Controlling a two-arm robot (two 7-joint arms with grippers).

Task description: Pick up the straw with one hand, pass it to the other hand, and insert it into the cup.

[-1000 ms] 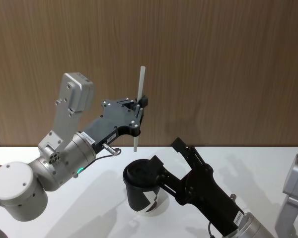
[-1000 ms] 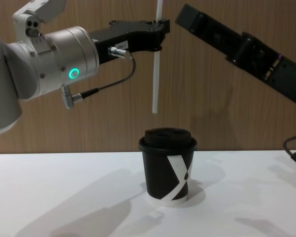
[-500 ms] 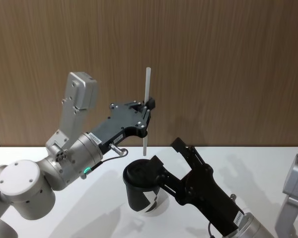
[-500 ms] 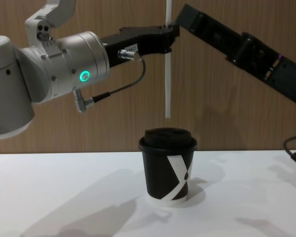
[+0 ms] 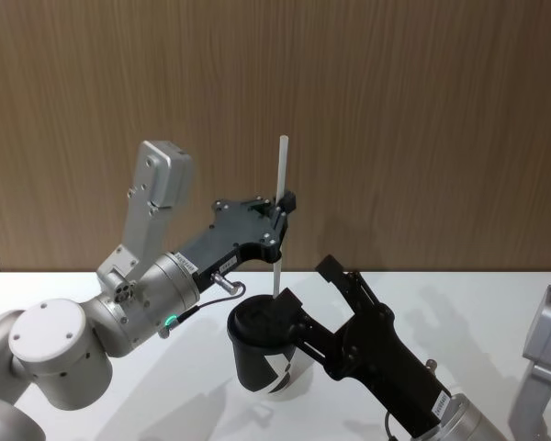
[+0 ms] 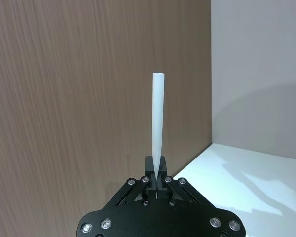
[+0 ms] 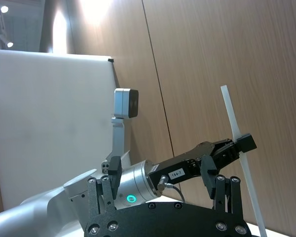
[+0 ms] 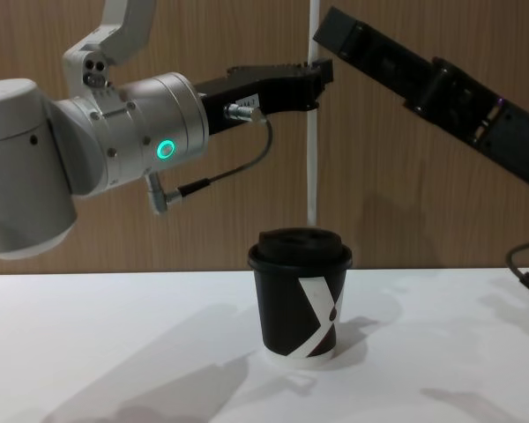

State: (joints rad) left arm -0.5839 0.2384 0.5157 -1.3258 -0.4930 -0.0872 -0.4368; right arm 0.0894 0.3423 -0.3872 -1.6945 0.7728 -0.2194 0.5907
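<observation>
1. The left gripper [image 5: 281, 204], a black two-finger tool on a fat silver arm with a green ring light, is closed narrowly on the long, thin white straw [image 5: 282, 165] and grips it a little above its middle
2. The straw stands almost upright, and its lower end hangs just above the black plastic lid [image 8: 300, 242] of the small black paper cup [image 8: 300, 300] with a white X mark
3. The cup stands upright on the white table [image 8: 106, 352], in front of a brown wooden wall [image 5: 413, 110]
4. The right gripper [image 5: 308, 280], slim and black on an all-black boxy arm, is raised higher than the cup, near the upper part of the straw on its right; its fingers are spread wide and hold nothing
</observation>
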